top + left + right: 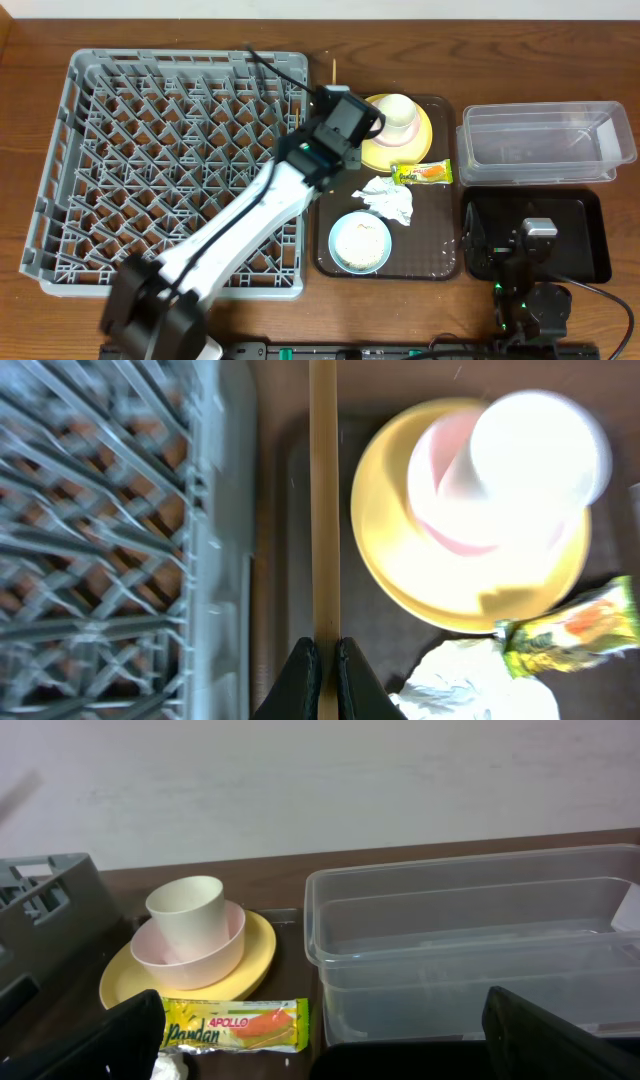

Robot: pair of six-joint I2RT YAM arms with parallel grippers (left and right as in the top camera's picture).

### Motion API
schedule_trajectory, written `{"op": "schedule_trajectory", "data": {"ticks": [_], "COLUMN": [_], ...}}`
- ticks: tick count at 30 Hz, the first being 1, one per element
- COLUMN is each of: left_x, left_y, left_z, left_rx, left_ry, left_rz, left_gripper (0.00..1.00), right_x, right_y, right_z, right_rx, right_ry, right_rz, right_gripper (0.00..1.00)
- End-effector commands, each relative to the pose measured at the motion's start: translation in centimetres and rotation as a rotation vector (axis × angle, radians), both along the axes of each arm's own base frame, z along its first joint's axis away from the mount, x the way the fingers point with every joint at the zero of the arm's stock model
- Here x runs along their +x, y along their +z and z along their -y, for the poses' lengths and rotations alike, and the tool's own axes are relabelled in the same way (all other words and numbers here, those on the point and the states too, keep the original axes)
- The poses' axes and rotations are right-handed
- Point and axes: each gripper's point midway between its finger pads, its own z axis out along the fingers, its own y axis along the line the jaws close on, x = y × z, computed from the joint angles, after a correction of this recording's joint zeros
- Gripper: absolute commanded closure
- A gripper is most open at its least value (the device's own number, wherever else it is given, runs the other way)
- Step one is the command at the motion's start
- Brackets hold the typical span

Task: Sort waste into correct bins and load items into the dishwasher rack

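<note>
My left gripper [325, 665] is shut on a single wooden chopstick [323, 500], which runs straight ahead between the grey dishwasher rack [100, 540] and the yellow plate [400, 570]. From overhead the left gripper [336, 100] sits at the rack's [170, 160] right edge, and the chopstick's tip [333, 68] pokes out beyond it. A cream cup [395, 112] stands in a pink bowl on the plate. The snack wrapper [422, 173], the tissue [390, 198] and a light blue bowl [360, 242] with rice crumbs lie nearby. My right gripper [330, 1040] is open above the black tray [580, 240], facing the clear tub [480, 940].
The plate, wrapper, tissue and bowl all rest on a brown serving tray [440, 255] between the rack and the bins. The clear tub [545, 140] sits behind the black tray on the right. A pale wall rises behind the table.
</note>
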Motion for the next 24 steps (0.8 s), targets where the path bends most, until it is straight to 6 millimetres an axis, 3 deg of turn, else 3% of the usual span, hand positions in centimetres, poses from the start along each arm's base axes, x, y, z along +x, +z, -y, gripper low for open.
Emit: {"op": "schedule_trajectory", "data": {"ticks": [1, 4, 11, 24], "left_x": [0.4, 0.5, 0.8, 1.1], "left_y": [3.0, 2.9, -1.1, -5.9], "left_z": [-1.8, -4.3, -8.3, -8.4], "left_rx": [0.064, 0.139, 0.227, 0.264], "left_ry": [-0.010, 0.051, 0.129, 0.098], "left_rz": [0.075, 0.070, -0.043, -0.167], "left_gripper": [0.94, 0.94, 0.93, 0.94], "right_x": [0.0, 0.0, 0.0, 0.0], "right_y": [-0.2, -0.2, -0.2, -0.2], "right_z": [0.3, 0.3, 0.3, 0.3], "right_rx": [-0.009, -0.009, -0.009, -0.009], "right_ry": [-0.012, -0.012, -0.012, -0.012], "right_rz": [-0.005, -0.005, -0.005, -0.005], "right_gripper": [0.01, 0.01, 0.01, 0.01]}}
